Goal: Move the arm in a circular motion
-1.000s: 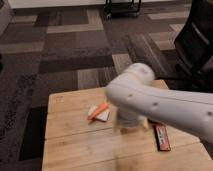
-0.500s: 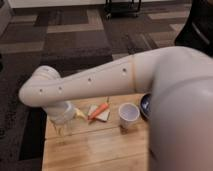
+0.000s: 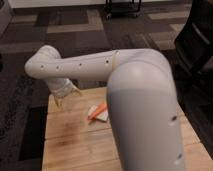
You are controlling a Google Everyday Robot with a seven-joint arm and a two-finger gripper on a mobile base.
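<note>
The arm (image 3: 135, 95) is large, glossy and white and fills the right and middle of the camera view. Its thick near segment rises from the bottom edge to a rounded elbow. From there a thinner segment with small dark screw holes reaches left to a rounded wrist (image 3: 42, 64). The gripper (image 3: 65, 95) hangs down from the wrist over the far left corner of the wooden table (image 3: 70, 145). It holds nothing that I can see.
An orange stick-like item on a white packet (image 3: 99, 113) lies on the table, just left of the arm. A dark office chair (image 3: 200, 37) stands at the right. A wheeled base (image 3: 122, 7) stands at the back. Patterned carpet surrounds the table.
The wrist and gripper have moved toward the table's far edge. The thick segment has swung left and now hides the white cup and dark bowl seen half a second ago.
</note>
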